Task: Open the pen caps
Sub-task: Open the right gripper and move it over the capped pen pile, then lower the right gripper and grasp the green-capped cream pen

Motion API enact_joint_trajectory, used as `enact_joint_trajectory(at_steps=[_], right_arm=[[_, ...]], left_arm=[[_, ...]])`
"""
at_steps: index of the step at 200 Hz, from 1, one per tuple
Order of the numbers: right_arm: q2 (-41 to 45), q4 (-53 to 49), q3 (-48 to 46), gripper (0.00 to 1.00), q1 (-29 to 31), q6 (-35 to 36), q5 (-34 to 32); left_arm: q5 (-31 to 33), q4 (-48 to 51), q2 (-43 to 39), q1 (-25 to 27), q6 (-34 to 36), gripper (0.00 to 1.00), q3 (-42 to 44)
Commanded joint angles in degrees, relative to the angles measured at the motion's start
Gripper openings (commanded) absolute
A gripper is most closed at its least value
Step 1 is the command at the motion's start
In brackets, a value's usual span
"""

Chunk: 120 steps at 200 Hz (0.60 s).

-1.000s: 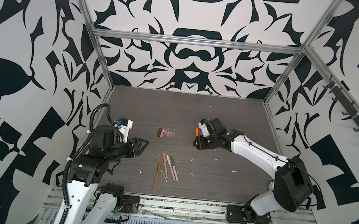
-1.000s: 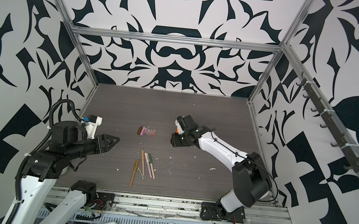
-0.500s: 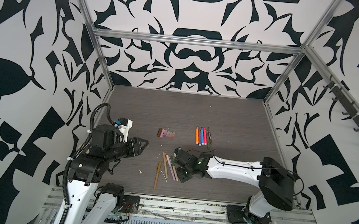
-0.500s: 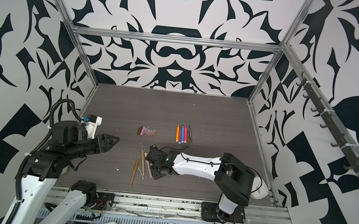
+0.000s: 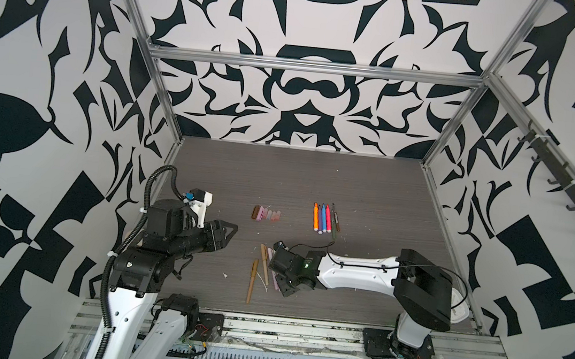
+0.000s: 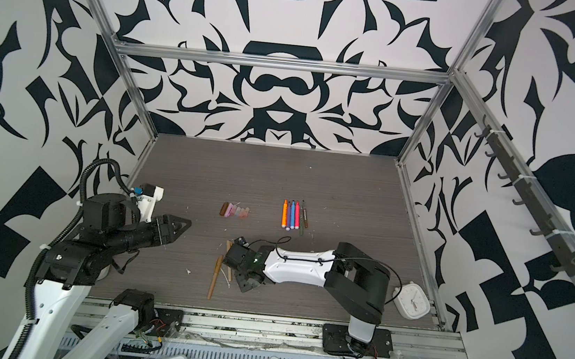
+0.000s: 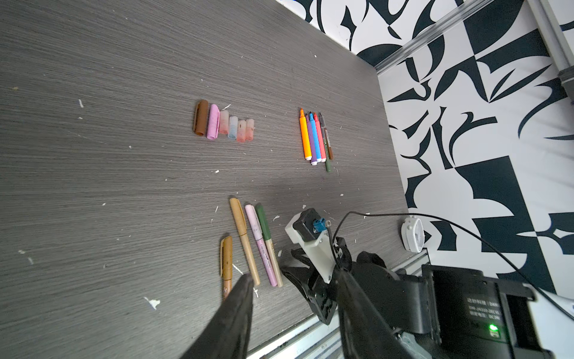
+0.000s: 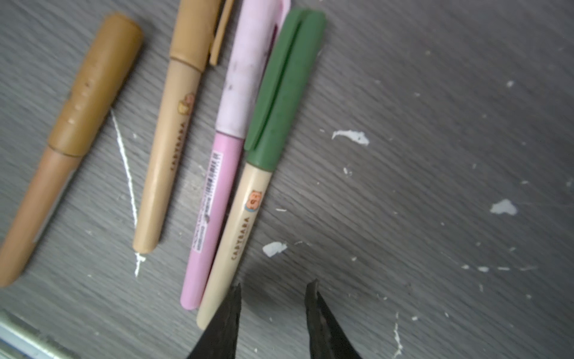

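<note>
Four capped pens (image 5: 262,270) lie side by side near the table's front: brown (image 8: 71,133), tan (image 8: 174,130), pink (image 8: 217,199) and a cream one with a green cap (image 8: 285,84). My right gripper (image 8: 275,287) hovers low over the tail ends of the pink and cream barrels. It is open with nothing between its fingers. Several loose pen caps (image 5: 266,214) sit in a row farther back. Right of them lie several uncapped coloured pens (image 5: 323,219). My left gripper (image 5: 225,234) hangs open and empty to the left, above the table.
A white clock (image 6: 411,302) lies at the front right corner by the rail. Small white scraps (image 8: 351,136) dot the wood surface. The metal frame rail (image 5: 299,329) runs along the front edge, close to the capped pens.
My right arm swung from the back middle down to the capped pens at the front, leaving the coloured pens lying uncapped behind. Its jaws narrowed. The left arm stayed put.
</note>
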<state>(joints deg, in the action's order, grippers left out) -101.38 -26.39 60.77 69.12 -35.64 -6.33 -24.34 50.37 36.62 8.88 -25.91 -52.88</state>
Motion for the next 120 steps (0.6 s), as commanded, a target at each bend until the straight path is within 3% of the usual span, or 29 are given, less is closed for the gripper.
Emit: enact_joint_trajectory(at_steps=[1,120], right_arm=[[3.5,0.3,1.7,0.37,0.5,-0.5,-1.5],[-1.2,-1.8,4.2,0.37,0.8,-0.9,-1.5]], left_arm=[[0.2,0.7,-0.2,-0.3,0.1,0.47,0.9],[0.2,0.7,-0.1,-0.3,0.1,0.47,0.9]])
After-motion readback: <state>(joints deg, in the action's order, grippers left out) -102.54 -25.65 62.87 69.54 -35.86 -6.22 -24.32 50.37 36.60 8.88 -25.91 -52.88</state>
